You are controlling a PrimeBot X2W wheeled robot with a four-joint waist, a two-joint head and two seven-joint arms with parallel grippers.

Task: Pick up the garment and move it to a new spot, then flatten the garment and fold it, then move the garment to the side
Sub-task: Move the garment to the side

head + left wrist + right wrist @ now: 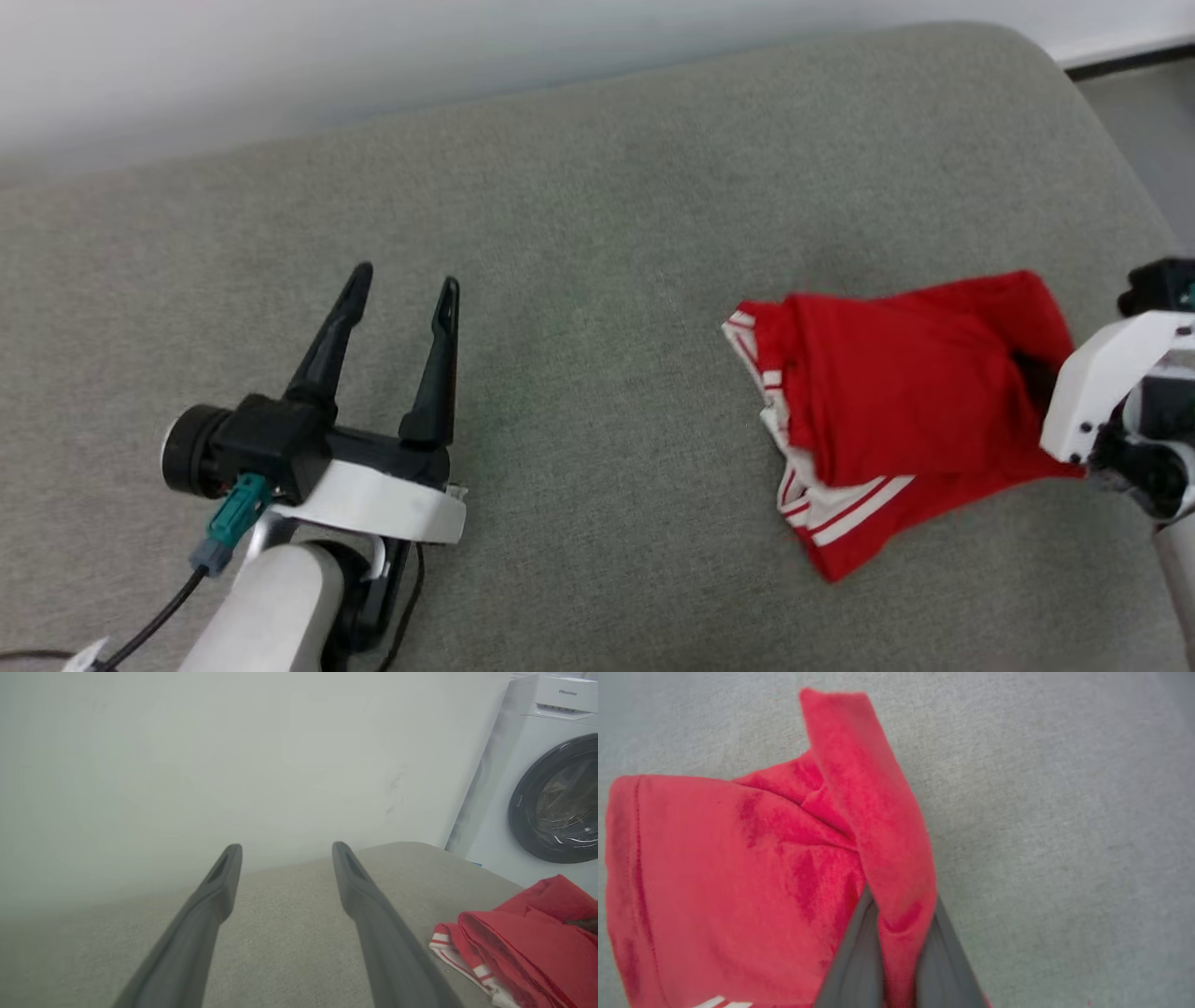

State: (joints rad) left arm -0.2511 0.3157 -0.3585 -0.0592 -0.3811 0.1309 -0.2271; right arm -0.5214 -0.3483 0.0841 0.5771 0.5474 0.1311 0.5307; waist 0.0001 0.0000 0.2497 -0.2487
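Findings, as observed from beside the robot:

1. The garment point(896, 392) lies bunched on the right part of a grey upholstered cushion point(579, 373), near its right edge. It is loosely folded over itself and not flat. Red cloth faces up. Red-and-white striped trim shows along its left and lower edges. No lettering is visible.

2. The right gripper point(1034, 371) reaches into the right end of the garment, and its fingertips are buried in the cloth in the head view. In the right wrist view, the right gripper point(901, 898) is clenched on a raised fold of the garment point(714, 882). The red cloth runs up between the two dark fingers point(859, 961) and stands above the rest of the pile.

3. The left gripper point(406, 280) is released, its fingers spread and holding nothing. It sits over bare cushion at the left, well apart from the garment. A teal connector point(233, 518) with a dark cable is fitted at its wrist.

4. In the left wrist view, the left gripper point(286, 851) points across the cushion toward a pale wall point(233, 765). The garment point(523, 947) is at the lower right. A white front-loading washing machine point(537, 788) stands beyond the cushion's far right corner.
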